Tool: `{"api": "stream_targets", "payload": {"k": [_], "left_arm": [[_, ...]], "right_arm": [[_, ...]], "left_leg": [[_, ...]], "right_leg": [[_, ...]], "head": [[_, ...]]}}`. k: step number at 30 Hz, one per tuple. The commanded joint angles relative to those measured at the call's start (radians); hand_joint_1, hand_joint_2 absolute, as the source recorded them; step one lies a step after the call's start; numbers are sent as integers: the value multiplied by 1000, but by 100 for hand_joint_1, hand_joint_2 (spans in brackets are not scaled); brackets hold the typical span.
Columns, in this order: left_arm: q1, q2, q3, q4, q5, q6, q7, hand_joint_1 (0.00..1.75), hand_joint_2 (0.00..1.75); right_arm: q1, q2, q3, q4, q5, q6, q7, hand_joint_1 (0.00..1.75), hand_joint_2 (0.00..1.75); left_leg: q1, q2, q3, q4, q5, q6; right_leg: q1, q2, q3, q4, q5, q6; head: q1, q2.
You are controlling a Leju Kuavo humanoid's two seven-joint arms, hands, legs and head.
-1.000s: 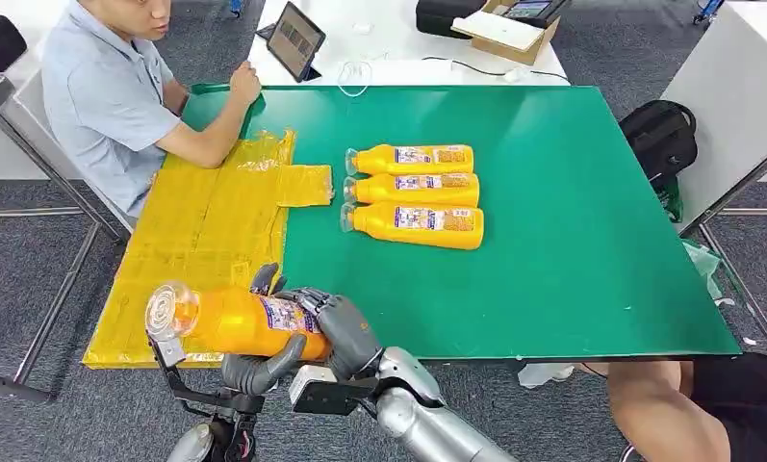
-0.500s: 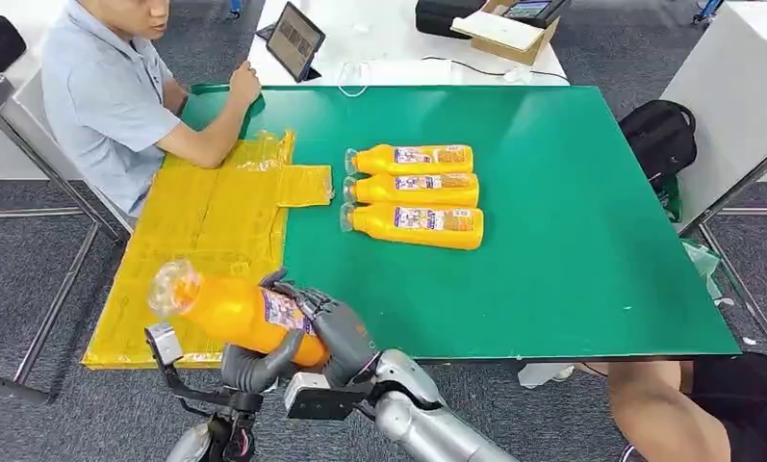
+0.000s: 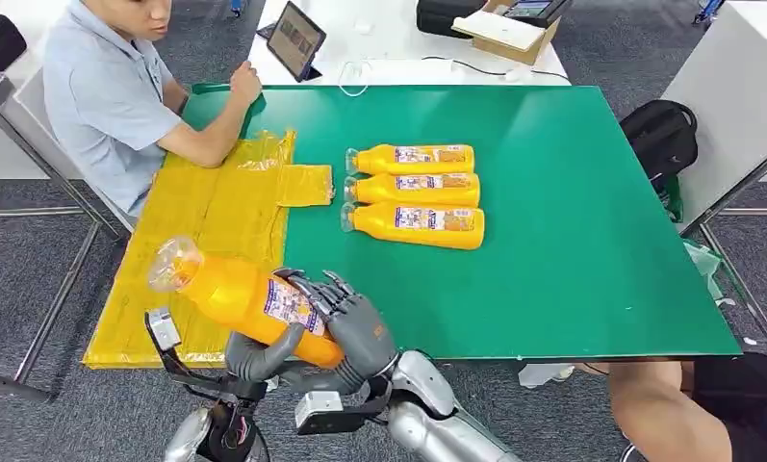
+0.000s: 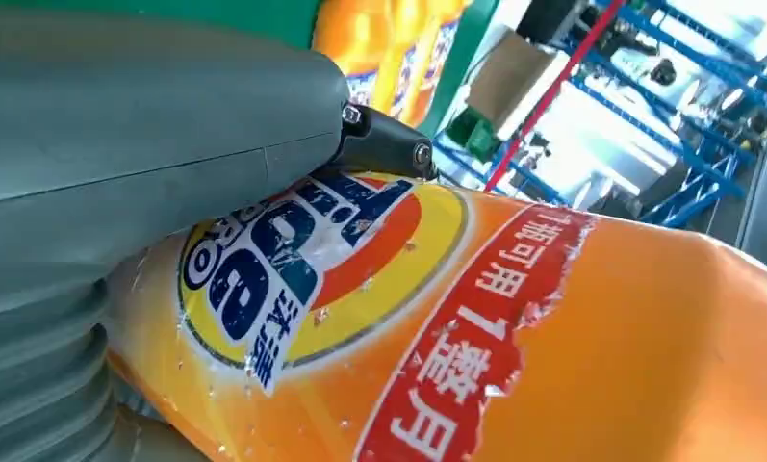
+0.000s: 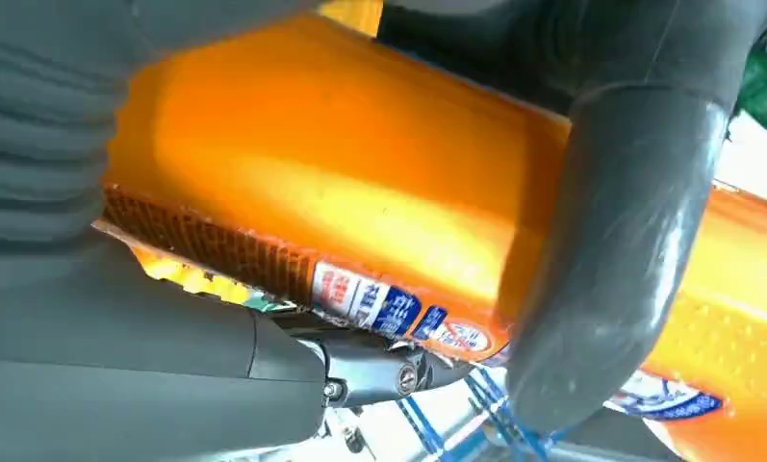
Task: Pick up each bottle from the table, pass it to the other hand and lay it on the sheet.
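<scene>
An orange bottle (image 3: 244, 296) with a clear cap hangs tilted over the near left table edge, its cap end over the yellow sheet (image 3: 211, 217). My right hand (image 3: 358, 325) is opening off its base end at the right. My left hand (image 3: 256, 354) grips it from below. In the left wrist view the thumb (image 4: 148, 115) lies against the bottle's label (image 4: 379, 279). In the right wrist view a thick finger (image 5: 610, 241) curls around the orange body (image 5: 360, 183). Three more orange bottles (image 3: 413, 190) lie side by side mid-table.
The green table (image 3: 572, 241) has the sheet on its left part. A person sits at the far left with a forearm (image 3: 211, 135) at the sheet's far end. A tablet (image 3: 295, 38) stands behind; another person's knee (image 3: 668, 404) is at near right.
The bottle has tilted, its cap end rising and swinging toward the sheet. Both hands rose with it. The three lying bottles stayed put.
</scene>
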Motion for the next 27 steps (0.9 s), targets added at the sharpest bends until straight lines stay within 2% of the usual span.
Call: {"api": "stream_targets", "payload": {"k": [1,3,5,6,9,11,13,15,16,18,19,20,25,27], "left_arm": [[-62,8,36,76,-51,61,-18,175,175],[-89,11,48,93,-135,150,-46,175,175],[-113,14,68,105,-241,255,-92,175,175],[-117,18,72,104,-239,253,-92,175,175],[-145,13,106,120,-343,369,-134,175,175],[-181,8,147,157,-365,434,-131,175,175],[-225,4,184,229,-351,473,-110,175,175],[-259,8,192,280,-368,493,-134,175,175],[-273,10,194,300,-384,513,-144,175,175],[-329,36,157,352,-621,741,-243,175,175],[-341,34,163,355,-626,739,-239,175,175],[-368,49,147,383,-765,819,-207,175,175],[-378,49,155,383,-772,811,-198,175,175],[-426,73,106,458,-1013,897,-123,175,175]], "right_arm": [[46,-80,-88,-85,37,-84,-32,0,0],[69,-76,-101,-130,69,-158,-45,0,0],[137,-26,-207,-242,188,-168,-85,0,0],[141,-25,-205,-247,190,-168,-85,0,0],[185,8,-264,-386,250,-168,-85,0,0],[186,7,-256,-405,125,-168,-85,0,0],[163,-21,-213,-357,-84,-168,-85,0,0],[145,-40,-179,-350,-173,-157,-85,0,0],[140,-46,-169,-350,-192,-163,-85,0,0],[134,-51,-146,-382,-222,-168,-85,0,0],[133,-50,-144,-380,-223,-168,-85,0,0],[128,-51,-134,-383,-223,-168,-85,0,0],[128,-47,-134,-381,-220,-168,-85,0,0],[117,-52,-120,-391,-243,-168,-85,0,0]], "left_leg": [[0,-3,2,-1,0,-1],[0,-3,1,-1,1,-1],[1,-3,2,0,0,-1],[1,-4,3,0,0,-1],[1,-3,1,1,-1,-1],[1,-2,1,0,-1,-1],[1,-3,1,0,0,-1],[2,-2,4,0,-1,-1],[2,-2,5,0,0,-1],[0,-3,0,0,1,0],[1,-4,1,0,1,-1],[1,-4,1,0,1,-1],[1,-1,2,-1,1,-1],[1,0,3,0,0,-1]], "right_leg": [[0,-3,3,-1,-1,-1],[0,-3,2,-1,0,-1],[1,-3,2,0,-1,-2],[1,-4,4,0,-2,-2],[1,-3,2,1,-2,-2],[1,-2,2,1,-2,-2],[1,-3,2,1,-1,-2],[2,-2,6,0,-1,-3],[2,-2,7,-1,-1,-3],[0,-3,1,0,0,-1],[1,-4,2,1,-1,-2],[1,-4,3,1,-1,-2],[1,-1,3,0,0,-1],[1,0,4,0,-1,-2]], "head": [[0,0],[0,0],[0,0],[0,0],[0,0],[0,0],[0,0],[0,0],[0,0],[0,0],[0,0],[0,0],[0,0],[0,0]]}}
